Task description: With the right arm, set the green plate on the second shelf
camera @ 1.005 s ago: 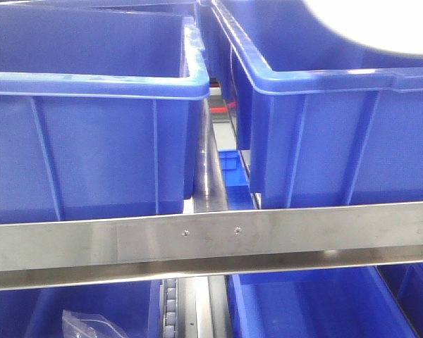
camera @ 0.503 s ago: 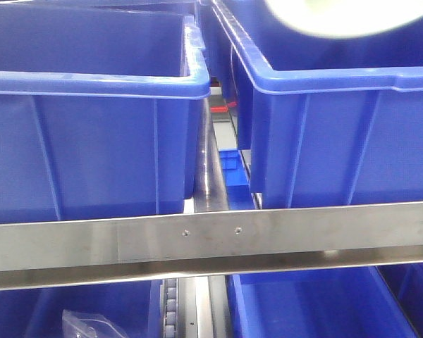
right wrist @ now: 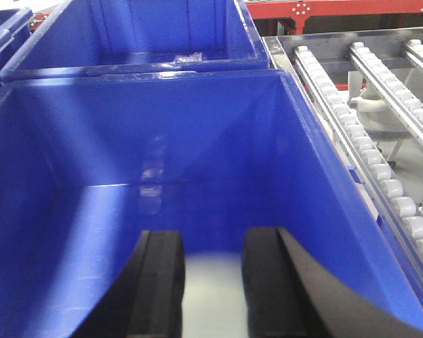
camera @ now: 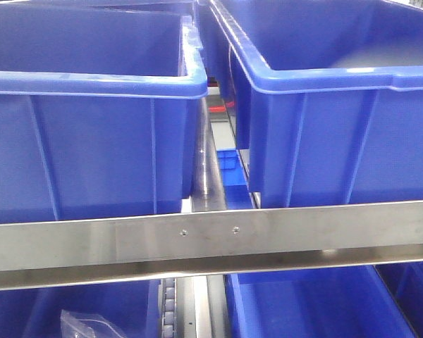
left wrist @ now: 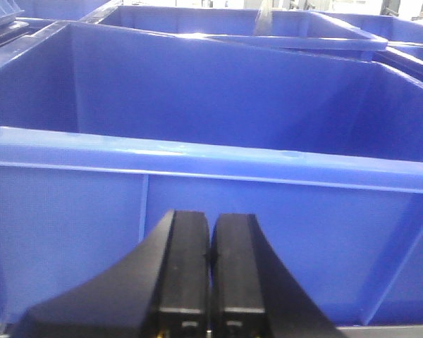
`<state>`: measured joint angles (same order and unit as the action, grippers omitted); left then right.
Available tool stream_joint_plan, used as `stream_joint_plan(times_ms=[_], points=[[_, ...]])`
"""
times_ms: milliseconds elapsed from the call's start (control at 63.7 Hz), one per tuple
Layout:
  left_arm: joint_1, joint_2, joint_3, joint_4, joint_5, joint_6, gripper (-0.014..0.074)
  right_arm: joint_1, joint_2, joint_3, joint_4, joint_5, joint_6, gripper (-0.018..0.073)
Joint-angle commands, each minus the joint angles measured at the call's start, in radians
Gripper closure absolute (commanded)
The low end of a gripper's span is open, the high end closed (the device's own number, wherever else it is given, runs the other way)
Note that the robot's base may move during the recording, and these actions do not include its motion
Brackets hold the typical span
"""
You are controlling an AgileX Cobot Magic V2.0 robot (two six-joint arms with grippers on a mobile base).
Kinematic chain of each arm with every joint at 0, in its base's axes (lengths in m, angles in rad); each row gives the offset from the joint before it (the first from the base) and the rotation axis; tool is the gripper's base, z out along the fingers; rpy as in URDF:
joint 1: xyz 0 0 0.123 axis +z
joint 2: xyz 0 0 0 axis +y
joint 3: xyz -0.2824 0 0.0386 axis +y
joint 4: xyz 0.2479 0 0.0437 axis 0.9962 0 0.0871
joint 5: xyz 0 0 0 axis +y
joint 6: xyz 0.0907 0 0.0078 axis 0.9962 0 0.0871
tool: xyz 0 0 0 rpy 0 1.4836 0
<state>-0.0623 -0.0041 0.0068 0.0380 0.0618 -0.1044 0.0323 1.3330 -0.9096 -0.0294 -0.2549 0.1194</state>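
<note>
The green plate [right wrist: 213,296] shows in the right wrist view, as a pale blurred patch that fills the gap between my right gripper's fingers. My right gripper [right wrist: 215,236] hangs over the inside of a blue bin [right wrist: 162,127], fingers a little apart and closed against the plate. The plate is a faint blur in the right bin in the front view, and both arms are out of that view. My left gripper [left wrist: 209,215] is shut with nothing in it, just in front of the outer wall of another blue bin [left wrist: 197,162]. A steel shelf rail [camera: 211,236] crosses the front view.
Two large blue bins [camera: 92,141] [camera: 324,127] stand side by side above the rail, a narrow gap between them. More blue bins [camera: 303,303] and a clear plastic bag [camera: 84,325] lie on the level below. White conveyor rollers [right wrist: 381,176] run to the right of the right arm's bin.
The pale plate was at the top right of the front view, shrank and slid left and up, and is now a faint blur inside the right bin in that view. The bins and rail stayed put.
</note>
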Motion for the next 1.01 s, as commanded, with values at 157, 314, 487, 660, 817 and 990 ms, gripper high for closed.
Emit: stream_joint_plan(times_ms=[157,314,487,660,817,990], points=[[0.000,-0.017,0.041,-0.003,-0.083,-0.004,0.0465,0.088,-0.132,-0.034,-0.003,0.133,0.001,0.0533],[0.000,-0.017,0.041,-0.003,-0.083,-0.004,0.0465,0.142,-0.250,0.042,-0.003,0.144,0.001,0.0538],[0.000,-0.017,0.041,-0.003,-0.083,-0.004,0.0465,0.149,-0.448,0.202,-0.003,0.031,0.001,0.0529],[0.000,-0.017,0.041,-0.003,-0.083,-0.004,0.0465,0.149,-0.593,0.318,-0.003,0.022,0.001,0.0529],[0.000,-0.017,0.041,-0.003,-0.083,-0.004,0.0465,0.149,-0.641,0.361,-0.003,0.026,0.001,0.0529],[0.000,-0.017,0.041,-0.003,-0.083,-0.004,0.0465,0.152,-0.658,0.378,-0.017,0.152,0.000,0.0529]])
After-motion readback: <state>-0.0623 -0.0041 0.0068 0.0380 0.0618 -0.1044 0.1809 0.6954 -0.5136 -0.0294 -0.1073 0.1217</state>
